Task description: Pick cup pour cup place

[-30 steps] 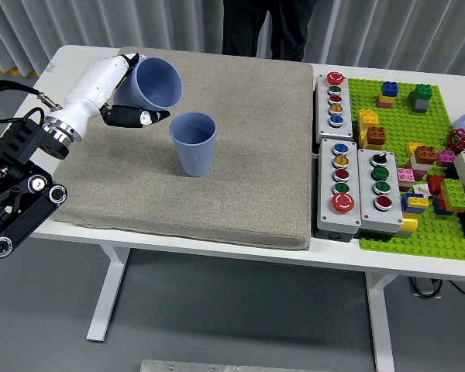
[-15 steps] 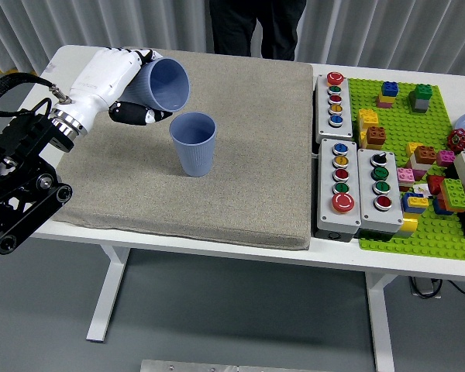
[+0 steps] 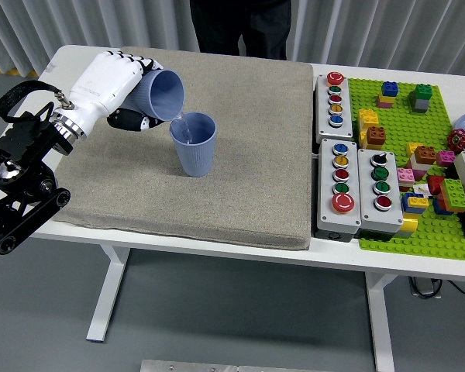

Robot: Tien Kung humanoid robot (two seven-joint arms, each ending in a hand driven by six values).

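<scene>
My left hand [image 3: 112, 85] is wrapped around the blue cup [image 3: 159, 94], fingers curled tight on its wall, and I have it tipped hard to the right, its mouth facing down toward the second cup [image 3: 194, 143]. A thin clear stream runs off the lip of the tilted cup and falls into the standing one. That second blue cup stands upright on the grey mat [image 3: 240, 155], just right of and below my hand, its rim almost under the tipped cup's lip. The mat covers the left and middle of the white table [image 3: 70, 54]. Off to the right sit button boxes [image 3: 341, 186] and a green baseplate [image 3: 426, 139] crowded with coloured bricks. A person in dark clothes [image 3: 240, 23] stands at the far edge.
</scene>
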